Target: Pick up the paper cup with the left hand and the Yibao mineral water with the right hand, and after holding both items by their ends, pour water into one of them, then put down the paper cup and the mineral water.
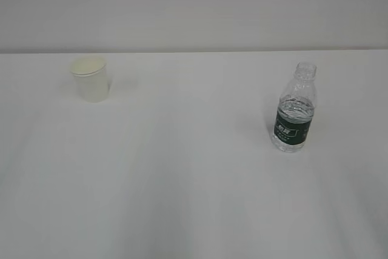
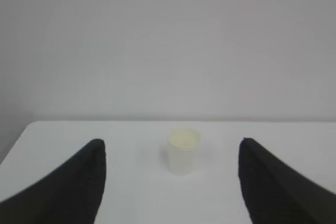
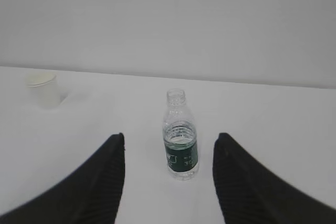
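Neither gripper shows in the exterior view, so we begin with what stands on the white table (image 1: pixel 182 198). We see the paper cup (image 1: pixel 91 79) upright at the far left, its rim up and its cream inside showing. Well apart from it, on the right and nearer to us, the Yibao mineral water (image 1: pixel 295 108) stands upright, capless, its dark green label band around the lower body. Nothing touches either item, and a pale wall (image 1: pixel 194 4) closes the scene behind the table edge.

From the left wrist view, we find the left hand (image 2: pixel 170 182) with its two black fingers (image 2: pixel 79 182) spread wide and empty. The cup (image 2: pixel 184 150) stands upright ahead of them, centred in the gap but clearly beyond the tips, untouched.

From the right wrist view, we see the right hand (image 3: pixel 168 174) with its jaws also apart and holding nothing. The bottle (image 3: pixel 181 135) stands upright between the lines of the two fingers (image 3: pixel 102 182), well beyond their tips, with free table on both sides of it. The cup (image 3: pixel 44 88) sits far off at the upper left.
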`<move>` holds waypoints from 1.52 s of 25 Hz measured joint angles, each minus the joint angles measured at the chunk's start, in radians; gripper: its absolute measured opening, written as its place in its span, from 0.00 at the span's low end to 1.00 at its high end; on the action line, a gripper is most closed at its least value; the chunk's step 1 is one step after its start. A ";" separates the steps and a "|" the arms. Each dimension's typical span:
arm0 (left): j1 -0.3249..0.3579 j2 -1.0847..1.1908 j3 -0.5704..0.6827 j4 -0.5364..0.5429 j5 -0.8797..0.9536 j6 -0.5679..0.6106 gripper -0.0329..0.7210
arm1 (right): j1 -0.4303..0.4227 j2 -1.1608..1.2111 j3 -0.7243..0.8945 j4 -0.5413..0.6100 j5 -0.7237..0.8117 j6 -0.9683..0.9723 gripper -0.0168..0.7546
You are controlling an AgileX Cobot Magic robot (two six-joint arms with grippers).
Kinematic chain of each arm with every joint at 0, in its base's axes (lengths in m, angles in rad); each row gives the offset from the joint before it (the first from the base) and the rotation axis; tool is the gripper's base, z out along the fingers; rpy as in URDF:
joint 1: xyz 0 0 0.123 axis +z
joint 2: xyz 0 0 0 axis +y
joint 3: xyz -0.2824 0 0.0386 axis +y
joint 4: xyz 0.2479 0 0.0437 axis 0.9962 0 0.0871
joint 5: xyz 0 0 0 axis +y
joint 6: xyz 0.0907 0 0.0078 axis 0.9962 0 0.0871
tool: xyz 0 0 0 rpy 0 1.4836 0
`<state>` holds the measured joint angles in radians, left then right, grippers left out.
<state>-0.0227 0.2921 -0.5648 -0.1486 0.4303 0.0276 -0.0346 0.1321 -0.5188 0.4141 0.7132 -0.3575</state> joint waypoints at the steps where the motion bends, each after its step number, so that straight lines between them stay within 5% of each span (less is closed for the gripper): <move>1: 0.000 0.000 0.000 -0.018 -0.026 0.000 0.81 | 0.000 0.025 0.000 0.021 -0.015 -0.029 0.56; 9: 0.000 0.068 0.024 -0.019 -0.210 0.000 0.81 | 0.000 0.142 0.000 0.113 -0.168 -0.220 0.56; 21: -0.005 0.304 0.032 -0.003 -0.342 0.000 0.81 | 0.000 0.149 0.000 0.119 -0.255 -0.251 0.56; 32: -0.238 0.543 0.032 0.067 -0.501 0.000 0.75 | 0.000 0.219 0.017 0.148 -0.310 -0.277 0.56; 38: -0.254 0.675 0.034 0.010 -0.592 -0.003 0.74 | 0.000 0.240 0.017 0.169 -0.310 -0.298 0.56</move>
<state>-0.2768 0.9671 -0.5311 -0.1386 -0.1615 0.0247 -0.0346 0.3718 -0.5021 0.5826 0.4035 -0.6553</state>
